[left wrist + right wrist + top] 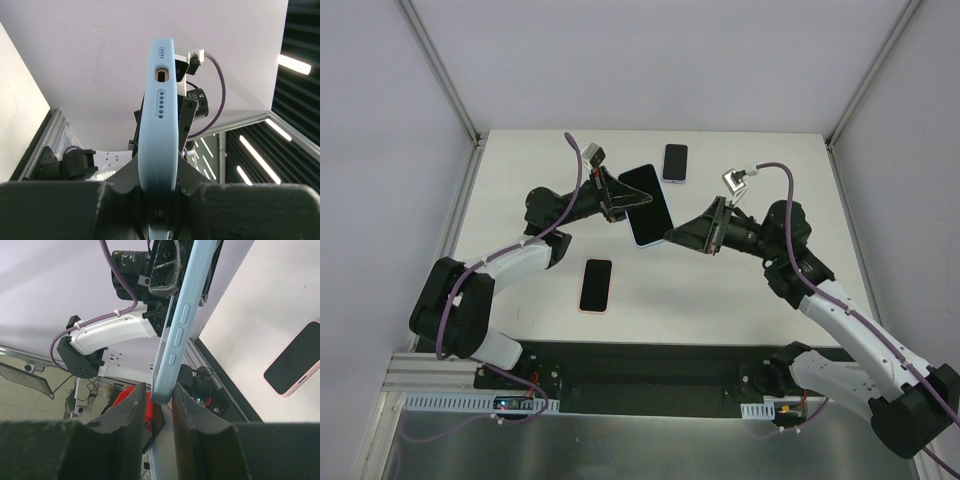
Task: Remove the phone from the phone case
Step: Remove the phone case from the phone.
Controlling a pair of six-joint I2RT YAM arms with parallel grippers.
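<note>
While both arms are up off the table (pixel 740 295), the phone case (pixel 159 125) hangs in the air between them, right around the middle of the top view. It's a light blue case and the phone (pixel 645 200) is still sitting in it, dark screen facing up at the overhead camera.

My left gripper (pixel 159 192) is clenched on the case. In the left wrist view the case stands on edge up the centre of the frame, its port and speaker holes near the top, with both fingers (pixel 122 182) pressed against its sides.

My right gripper (pixel 159 400) is straddling the lower corner of the case at the bottom centre of its own view. One finger looks to be touching it, but I see a thin sliver of gap on the other side, so I honestly can't tell if it's biting or loose.

Two other phones lie flat on the table: a black phone (pixel 675 162) near the top centre, and a pink-edged phone (pixel 596 285) lower down, left of centre.
</note>
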